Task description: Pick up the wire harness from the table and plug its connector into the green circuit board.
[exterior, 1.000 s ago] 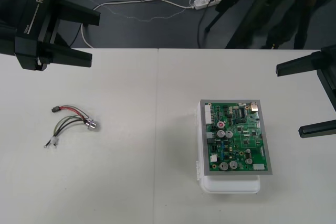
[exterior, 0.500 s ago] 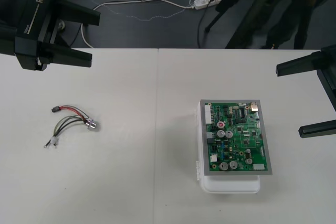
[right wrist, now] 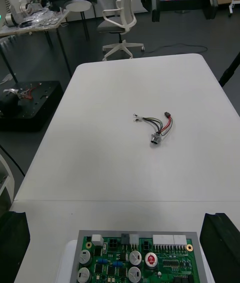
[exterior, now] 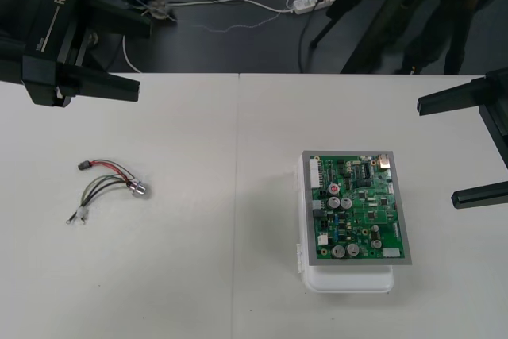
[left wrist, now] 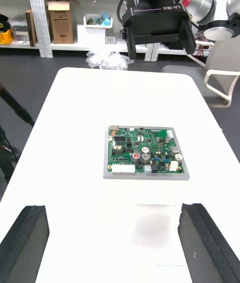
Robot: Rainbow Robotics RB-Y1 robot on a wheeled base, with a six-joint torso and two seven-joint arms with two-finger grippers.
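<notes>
Wire harness (exterior: 107, 188) of thin red, black and green strands lies loose on the plain light table (exterior: 198, 275) near the left gripper (exterior: 119, 55), well apart from the green circuit board (exterior: 355, 208) on its white base (exterior: 349, 279). Both that gripper and the right gripper (exterior: 468, 148), beside the board, have their black fingers spread wide and empty. A good pick would pinch the wires just behind the small black plug (exterior: 82, 165), leaving its tip free and staying clear of the round metal socket (exterior: 140, 190).
</notes>
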